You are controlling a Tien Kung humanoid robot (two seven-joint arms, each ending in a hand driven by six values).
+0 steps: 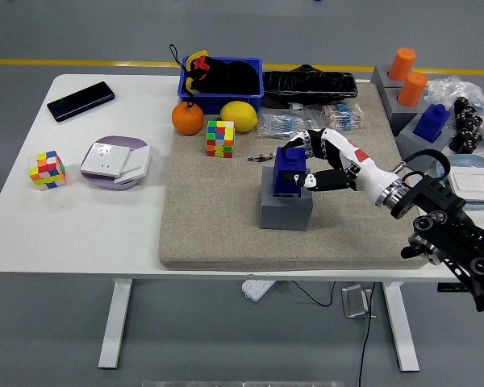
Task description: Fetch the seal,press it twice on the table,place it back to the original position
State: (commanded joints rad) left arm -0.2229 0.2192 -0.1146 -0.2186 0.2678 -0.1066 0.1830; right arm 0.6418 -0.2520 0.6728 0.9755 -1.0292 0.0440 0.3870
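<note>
Right hand (313,161): we found its fingers wrapped around the blue seal (289,171), which sat upright in the grey holder (284,210) directly beneath the fingertips. Beyond the hand we saw a pen (264,157); farther to its left, on the same beige mat (218,218), stood a colour cube (220,139).

a coarse, matt felt-like mat (218,230) is covering the table's right half. the table (73,226) top is showing a smooth white laminate finish. the seal (289,171) is looking like smooth blue plastic, sitting in a matt grey holder (284,211). the right hand (319,161) is showing glossy white and black shells. the phone (81,101) at the far left corner is looking glossy black. crinkled clear plastic film (468,89) is lying at the far right edge.
</note>
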